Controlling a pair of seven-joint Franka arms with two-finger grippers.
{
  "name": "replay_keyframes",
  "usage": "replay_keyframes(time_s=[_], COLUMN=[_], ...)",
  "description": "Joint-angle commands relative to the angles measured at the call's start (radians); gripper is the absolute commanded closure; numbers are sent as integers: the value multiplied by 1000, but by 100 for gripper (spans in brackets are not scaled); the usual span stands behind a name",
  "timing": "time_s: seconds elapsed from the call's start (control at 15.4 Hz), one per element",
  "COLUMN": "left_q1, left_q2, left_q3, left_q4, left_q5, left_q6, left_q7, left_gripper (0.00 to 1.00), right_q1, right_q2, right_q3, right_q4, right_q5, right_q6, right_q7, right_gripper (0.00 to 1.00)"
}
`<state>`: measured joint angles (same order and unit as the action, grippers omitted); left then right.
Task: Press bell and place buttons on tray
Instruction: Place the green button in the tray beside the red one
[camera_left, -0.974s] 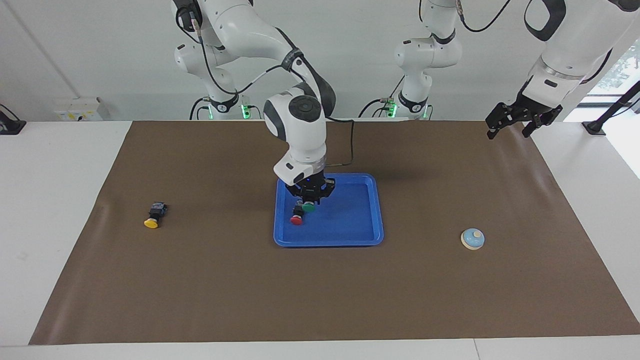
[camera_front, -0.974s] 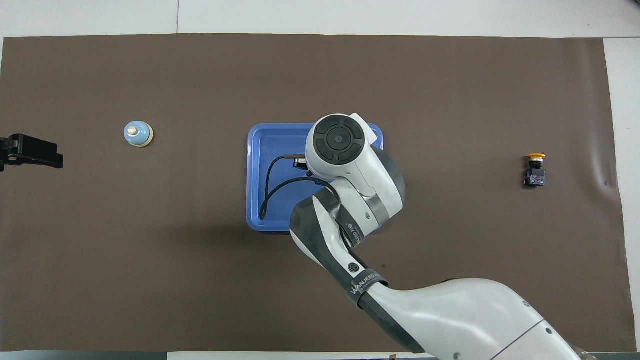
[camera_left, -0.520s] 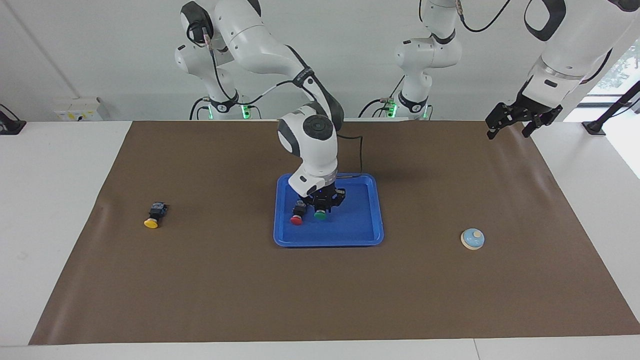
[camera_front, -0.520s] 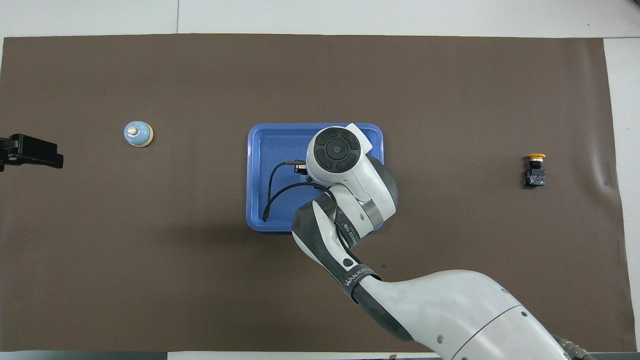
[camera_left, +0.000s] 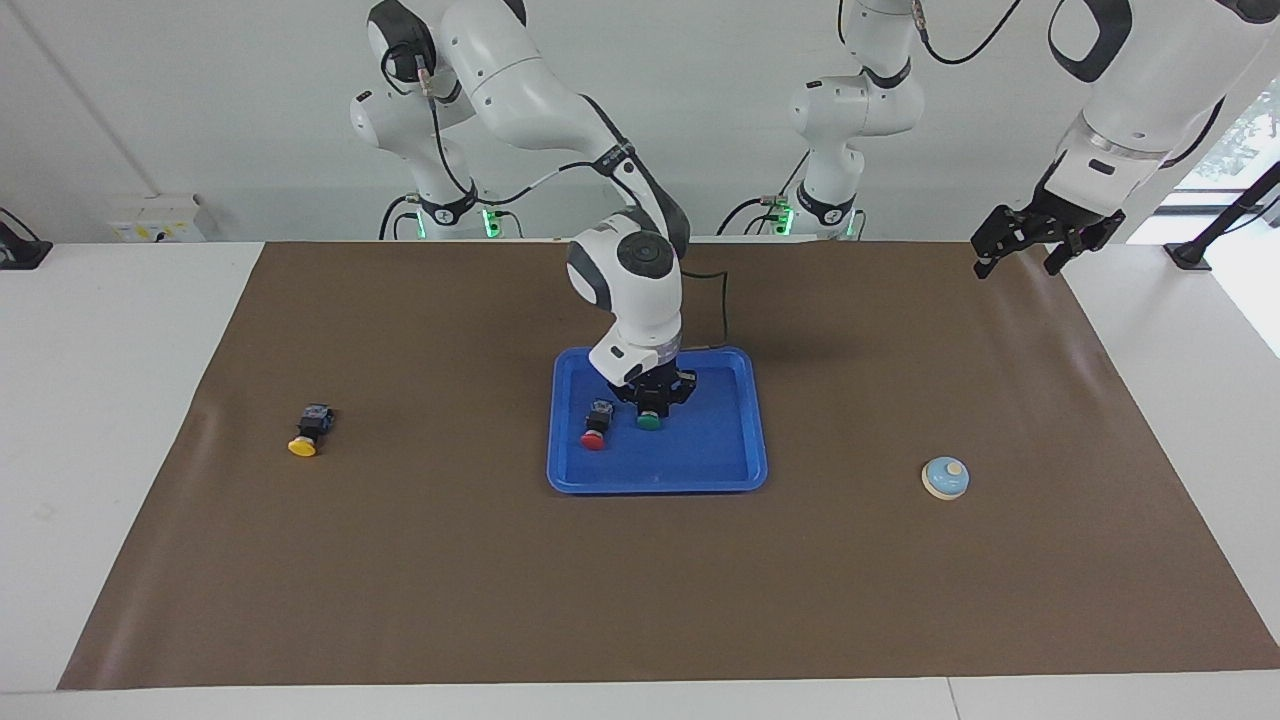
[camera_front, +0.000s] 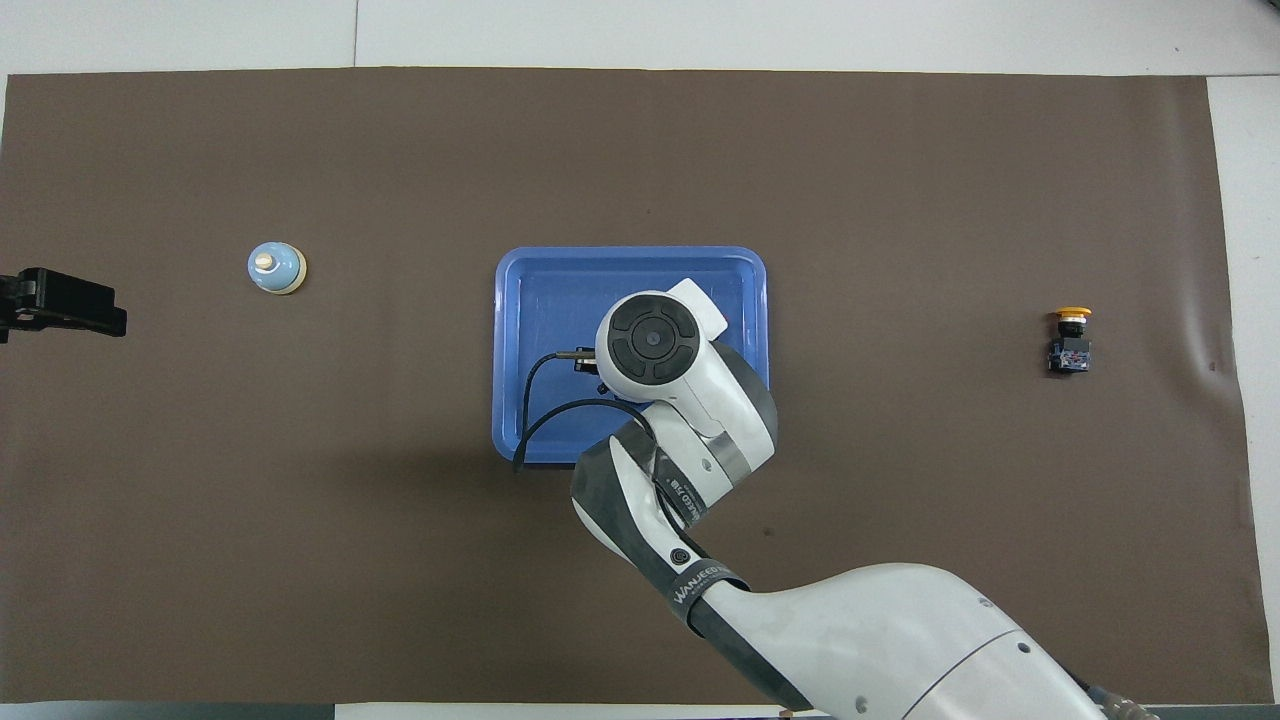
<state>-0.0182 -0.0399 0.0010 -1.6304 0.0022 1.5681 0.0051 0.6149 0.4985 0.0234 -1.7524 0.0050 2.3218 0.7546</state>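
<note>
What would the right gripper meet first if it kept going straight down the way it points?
The right gripper points down into the blue tray, shut on the green button. That button would probably meet the tray floor first, beside the red button; the remaining gap is unclear.

Robot lab: bench-mounted arms (camera_left: 560, 110)

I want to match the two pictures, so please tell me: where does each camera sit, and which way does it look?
Facing view: high across the table, looking at the robots; both grippers show, the right gripper down in the tray on the green button, the left gripper raised at its own end.
Overhead view: high above the robots' end, looking steeply down; the right arm covers the tray, only the left gripper shows.
Both share the tray, bell and yellow button, half a turn apart.
</note>
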Motion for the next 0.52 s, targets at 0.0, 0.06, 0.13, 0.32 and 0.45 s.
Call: replay_keyframes(time_s=[0.0, 0.06, 0.13, 0.32, 0.45], left_q1=[3, 3, 3, 3, 3], left_q2=[-15, -15, -15, -15, -15], left_q3=[1, 1, 1, 1, 1], left_q4=[-17, -16, -16, -16, -16], left_q5=[-11, -11, -11, -11, -11], left_q6=[-10, -10, -10, -10, -10], left_q7=[-2, -2, -2, -2, -2], left_gripper=[0, 0, 0, 0, 0], right_q1=[6, 6, 5, -10, -64], right_q2=[-26, -26, -25, -38, -84], right_q3=[-2, -2, -2, -16, -20], right_q4=[-23, -9, 14, 74, 82], right_q5=[12, 13, 12, 10, 6], right_q6=[-7, -30, -59, -162, -196], right_q7=[26, 38, 55, 61, 49], right_gripper=[0, 0, 0, 0, 0])
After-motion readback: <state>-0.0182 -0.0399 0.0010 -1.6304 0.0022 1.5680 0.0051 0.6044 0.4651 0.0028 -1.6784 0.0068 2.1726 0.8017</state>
